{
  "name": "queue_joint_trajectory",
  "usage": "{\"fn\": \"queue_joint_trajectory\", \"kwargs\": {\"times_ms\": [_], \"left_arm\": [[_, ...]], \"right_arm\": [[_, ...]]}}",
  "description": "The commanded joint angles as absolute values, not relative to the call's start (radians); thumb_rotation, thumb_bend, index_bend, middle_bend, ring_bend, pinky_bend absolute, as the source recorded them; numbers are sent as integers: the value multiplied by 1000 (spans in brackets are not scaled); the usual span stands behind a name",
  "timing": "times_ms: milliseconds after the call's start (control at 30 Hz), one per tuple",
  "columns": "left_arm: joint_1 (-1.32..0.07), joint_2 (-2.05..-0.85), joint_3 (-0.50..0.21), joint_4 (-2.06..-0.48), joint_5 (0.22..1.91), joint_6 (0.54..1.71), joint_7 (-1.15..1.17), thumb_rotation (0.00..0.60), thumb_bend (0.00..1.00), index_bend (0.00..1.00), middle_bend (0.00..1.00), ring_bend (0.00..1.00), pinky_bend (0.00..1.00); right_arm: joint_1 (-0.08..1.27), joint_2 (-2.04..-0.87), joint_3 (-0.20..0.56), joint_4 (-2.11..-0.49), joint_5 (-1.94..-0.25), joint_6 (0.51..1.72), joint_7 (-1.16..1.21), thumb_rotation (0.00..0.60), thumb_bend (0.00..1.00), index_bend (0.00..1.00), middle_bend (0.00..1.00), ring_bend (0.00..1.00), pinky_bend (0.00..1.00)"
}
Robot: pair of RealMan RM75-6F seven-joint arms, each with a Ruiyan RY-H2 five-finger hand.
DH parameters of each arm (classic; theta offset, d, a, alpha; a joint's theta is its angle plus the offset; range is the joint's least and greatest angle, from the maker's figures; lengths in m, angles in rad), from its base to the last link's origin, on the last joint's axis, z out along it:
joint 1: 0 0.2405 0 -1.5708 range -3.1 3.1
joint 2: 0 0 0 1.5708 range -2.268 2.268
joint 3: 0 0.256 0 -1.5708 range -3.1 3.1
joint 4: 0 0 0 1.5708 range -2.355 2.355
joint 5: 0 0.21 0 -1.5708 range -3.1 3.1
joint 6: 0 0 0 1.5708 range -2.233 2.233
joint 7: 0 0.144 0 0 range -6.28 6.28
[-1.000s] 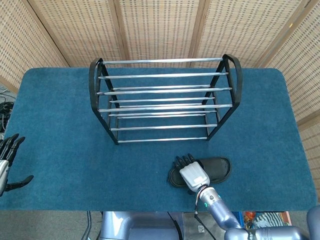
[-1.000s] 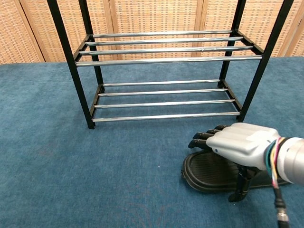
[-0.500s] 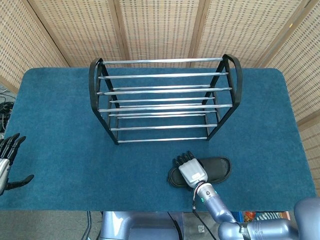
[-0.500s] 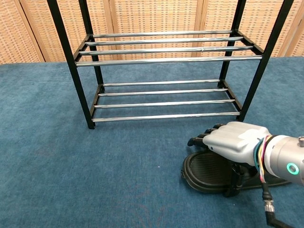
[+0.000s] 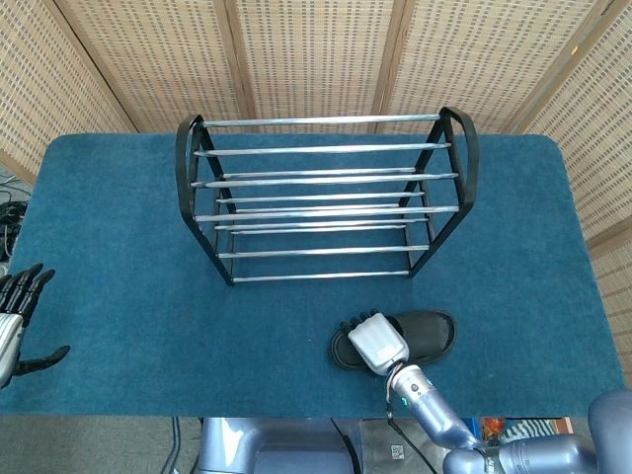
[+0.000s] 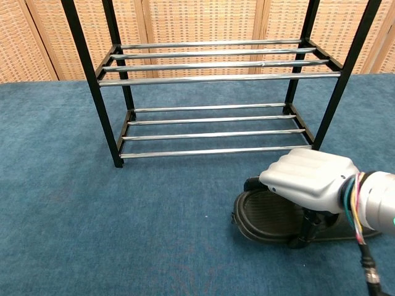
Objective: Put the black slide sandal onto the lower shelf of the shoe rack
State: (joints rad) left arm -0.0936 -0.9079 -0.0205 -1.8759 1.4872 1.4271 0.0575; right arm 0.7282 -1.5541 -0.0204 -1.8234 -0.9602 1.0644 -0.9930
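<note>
The black slide sandal lies on the blue carpeted table in front of the shoe rack, right of centre. My right hand covers its left half and grips it. In the chest view that right hand has its fingers curled down over the far edge of the sandal, with the thumb planted on the near side. The rack's lower shelf of chrome bars stands bare just behind. My left hand hangs off the table's left edge, fingers spread and holding nothing.
The rack's black side frames rise at left and right, and its upper shelf overhangs the lower one. Woven screens close off the back. The table's front edge runs just below the sandal.
My right hand's fingers, stretched out over the sandal a second ago, have curled down around its far edge. The sandal has shifted slightly left. The left hand has barely moved.
</note>
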Motion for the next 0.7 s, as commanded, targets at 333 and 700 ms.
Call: {"fn": "queue_joint_trajectory", "kwargs": {"times_ms": [333,700], "left_arm": [[-106,-904,-26,-1872,1464,1403,44,600,182,0,0,0,0],[-125,-891,-40,-1864,1419,1363,3,600,182,0,0,0,0]], "right_arm": [[779,-1447,-147,-1776,-1503,990,-772,600,651,515,536,429,392],[972,-1453,-146,-1581,-1899,942,-529,600,675,529,546,429,411]]}}
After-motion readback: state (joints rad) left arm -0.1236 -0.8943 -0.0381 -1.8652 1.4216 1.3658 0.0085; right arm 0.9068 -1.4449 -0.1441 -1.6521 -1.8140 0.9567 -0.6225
